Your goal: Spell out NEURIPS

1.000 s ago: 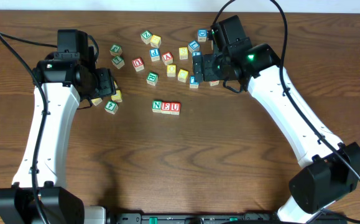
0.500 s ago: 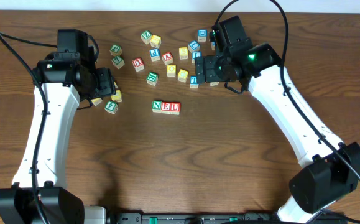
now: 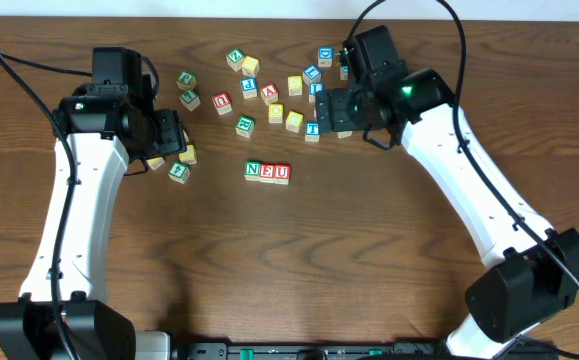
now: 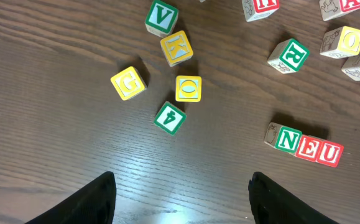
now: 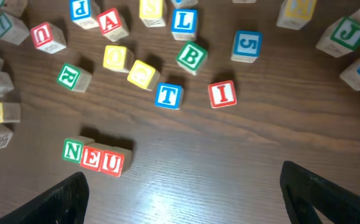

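Wooden letter cubes are lying scattered on the brown bench (image 3: 369, 260) while the right jaws (image 5: 181, 171) are hanging spread wide and empty over the cluster. Over the last second the right arm has been easing slightly sideways. The blue T (image 5: 168, 95) is showing whole just ahead of the gap between those jaws. No cube has shifted and none has been lifted, so the arm is probably still lining up its next pick rather than carrying one. The left jaws (image 4: 181, 177) are keeping their place, likewise parted and gripping nothing.

Three cubes are sitting touching in the N-E-U row (image 5: 96, 155), just ahead of one tip of the right jaws, and four letters are still waiting to join them. The green R (image 5: 69, 74) is lying farther ahead on that same side. The red I (image 5: 222, 93) is sitting ahead of the gap, near the T. The blue P (image 5: 80, 9) is resting at the far edge, and the S cannot be picked out for sure. Five spare cubes (image 4: 188, 88), lettered V, K, G, O and 4, are lying ahead of the left jaws.
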